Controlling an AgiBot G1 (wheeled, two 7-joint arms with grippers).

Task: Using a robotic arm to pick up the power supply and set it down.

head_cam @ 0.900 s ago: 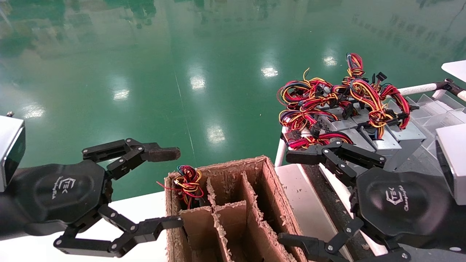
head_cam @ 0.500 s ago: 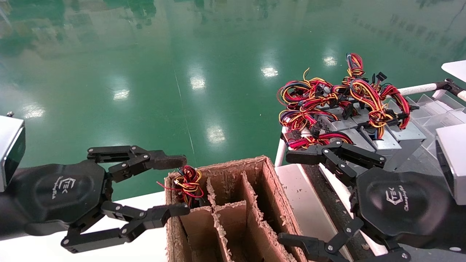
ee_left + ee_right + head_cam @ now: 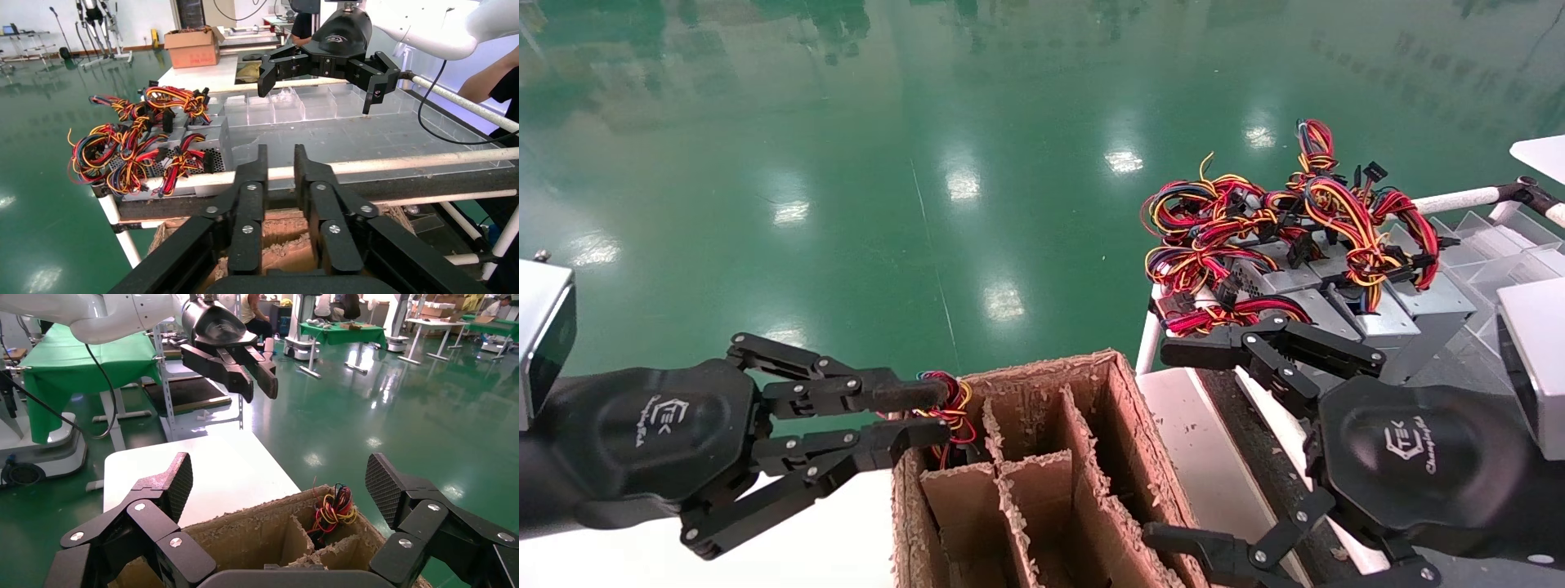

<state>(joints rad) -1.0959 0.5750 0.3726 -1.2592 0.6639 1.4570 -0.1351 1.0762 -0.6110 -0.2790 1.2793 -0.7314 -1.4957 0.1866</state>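
Now left gripper (image 3: 923, 415) fingers nearly together beside wire bundle (image 3: 950, 407) at cardboard box (image 3: 1091, 457); right gripper (image 3: 1185, 445) unchanged, fingers apart.

I saw the divided box (image 3: 1042, 457) between both grippers, a wired supply (image 3: 944, 412) in its far-left cell, more supplies (image 3: 1303, 253) far right.

A divided cardboard box (image 3: 1042, 457) sits on a white table (image 3: 829, 547) above green floor (image 3: 928, 163).
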